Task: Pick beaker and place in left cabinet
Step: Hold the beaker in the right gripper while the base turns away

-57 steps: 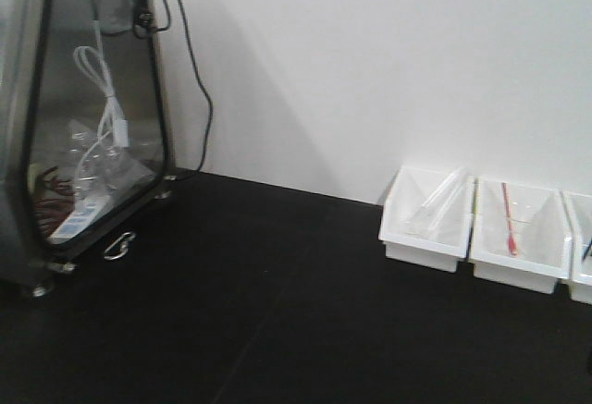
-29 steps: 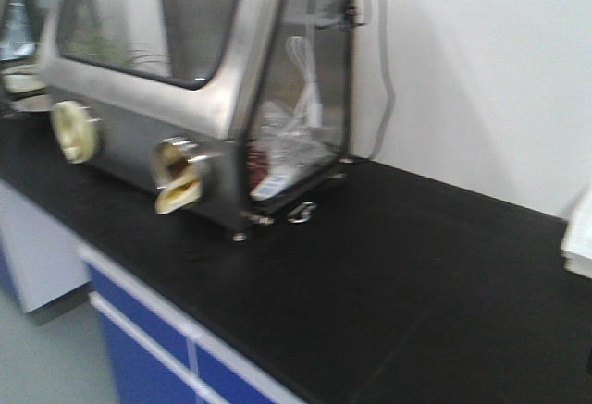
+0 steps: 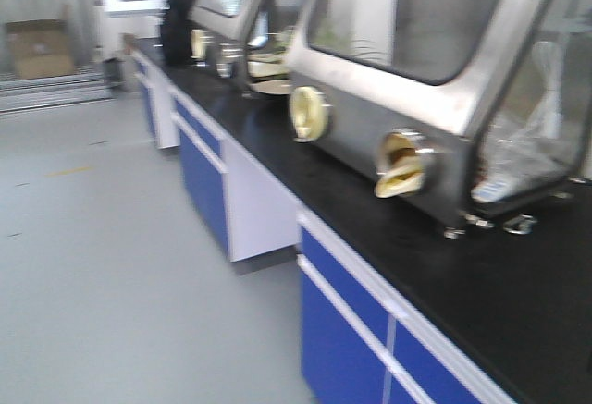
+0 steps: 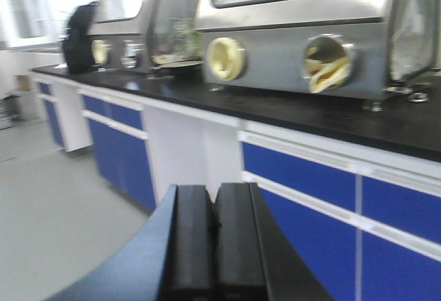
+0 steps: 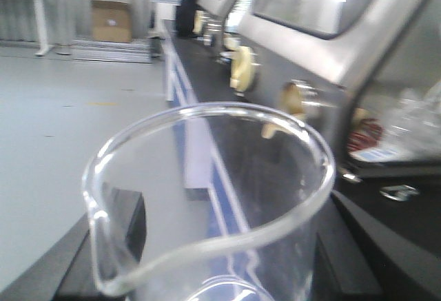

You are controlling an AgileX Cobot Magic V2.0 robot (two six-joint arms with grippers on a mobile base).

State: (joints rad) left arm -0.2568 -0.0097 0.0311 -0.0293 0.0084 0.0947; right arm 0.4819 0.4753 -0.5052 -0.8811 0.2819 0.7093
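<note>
1. While the right hand (image 5: 220,246) clasps the beaker (image 5: 213,204) upright, the carrying step seems in hand.
2. Meanwhile the left hand (image 4: 215,239) is pinched closed, empty, facing the desk (image 4: 331,118).
3. Next: find the left cabinet, not in view, and hold the beaker level.

Place: a laboratory.
Benches: long black worktop (image 3: 518,279) over blue drawer fronts (image 3: 338,344) along one wall.
Equipment: stainless steel glove boxes (image 3: 356,140) with round yellowish ports (image 3: 308,113).
Glassware: a clear beaker (image 5: 220,211).
Floor: plain pale grey (image 3: 92,265).
</note>
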